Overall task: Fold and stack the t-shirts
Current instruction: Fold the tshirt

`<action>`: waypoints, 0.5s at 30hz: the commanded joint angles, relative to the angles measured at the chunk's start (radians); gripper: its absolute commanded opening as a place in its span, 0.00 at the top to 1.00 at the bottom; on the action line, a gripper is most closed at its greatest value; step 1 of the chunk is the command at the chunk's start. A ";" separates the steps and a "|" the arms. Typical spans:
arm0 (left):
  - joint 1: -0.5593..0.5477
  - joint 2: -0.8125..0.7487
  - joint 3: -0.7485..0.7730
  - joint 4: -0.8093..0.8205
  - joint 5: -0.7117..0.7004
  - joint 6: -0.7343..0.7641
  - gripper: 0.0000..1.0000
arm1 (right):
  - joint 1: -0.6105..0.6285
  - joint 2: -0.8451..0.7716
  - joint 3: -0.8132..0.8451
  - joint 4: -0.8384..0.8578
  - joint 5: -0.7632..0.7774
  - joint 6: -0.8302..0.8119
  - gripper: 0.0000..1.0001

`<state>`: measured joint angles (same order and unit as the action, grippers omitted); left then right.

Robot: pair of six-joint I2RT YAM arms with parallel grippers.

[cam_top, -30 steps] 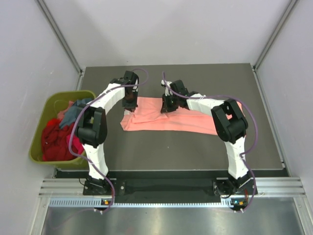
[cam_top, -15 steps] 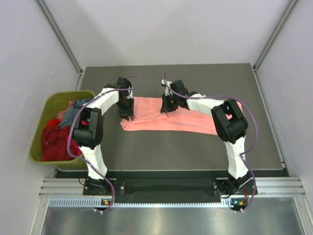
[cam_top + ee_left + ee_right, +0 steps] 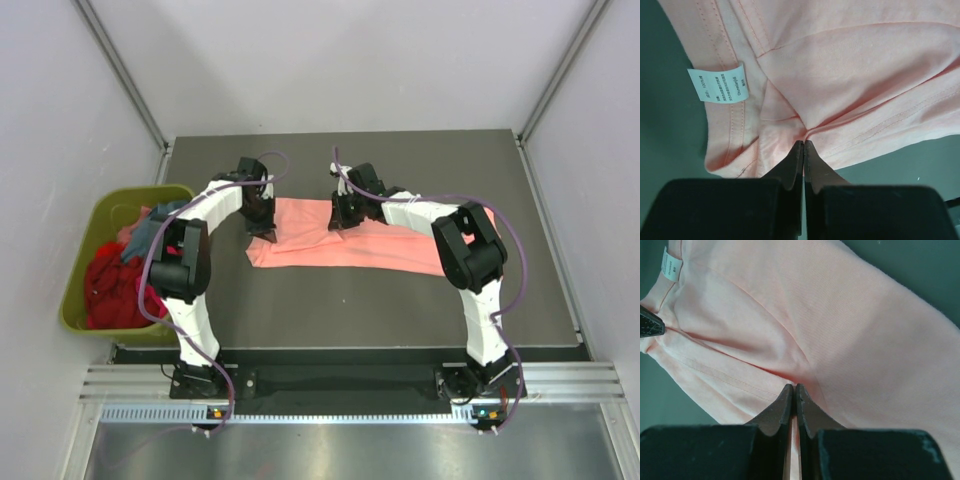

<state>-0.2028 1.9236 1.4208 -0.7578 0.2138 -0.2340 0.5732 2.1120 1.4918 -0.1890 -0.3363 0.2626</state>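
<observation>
Left of the table, olive bin with red, teal t-shirts.

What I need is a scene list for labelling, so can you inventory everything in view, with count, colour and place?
salmon-pink cloth t-shirt: one, salmon-pink, spread flat across mid-table.
white printed care label: one, white, sewn at that shirt's edge near the left gripper.
crumpled cloth garments: several, exact count unclear, red, magenta and teal-blue, piled in the bin.
olive-green plastic bin: one, olive-green, beside the table's left edge.
dark grey table: one, dark grey, centre of the view.
white-and-black jointed arms: two, left arm and right arm, bases at the table's near edge.
left gripper: one, black, shut on the shirt's left part.
right gripper: one, black, shut on the shirt's middle.
</observation>
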 commanded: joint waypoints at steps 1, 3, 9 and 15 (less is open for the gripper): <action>0.006 0.000 0.020 0.035 0.025 0.012 1.00 | 0.001 -0.072 0.015 0.026 0.014 -0.006 0.95; 0.006 -0.005 0.032 0.038 0.019 0.012 1.00 | 0.001 -0.079 0.012 0.028 0.037 0.006 0.90; 0.005 -0.025 0.064 0.067 0.012 0.010 1.00 | 0.001 -0.095 0.001 0.042 0.052 0.020 1.00; 0.006 -0.026 0.075 0.123 -0.004 -0.002 1.00 | -0.001 -0.095 0.015 0.048 0.091 0.017 1.00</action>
<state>-0.2024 1.9263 1.4586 -0.7090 0.2184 -0.2333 0.5732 2.0739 1.4918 -0.1825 -0.2790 0.2768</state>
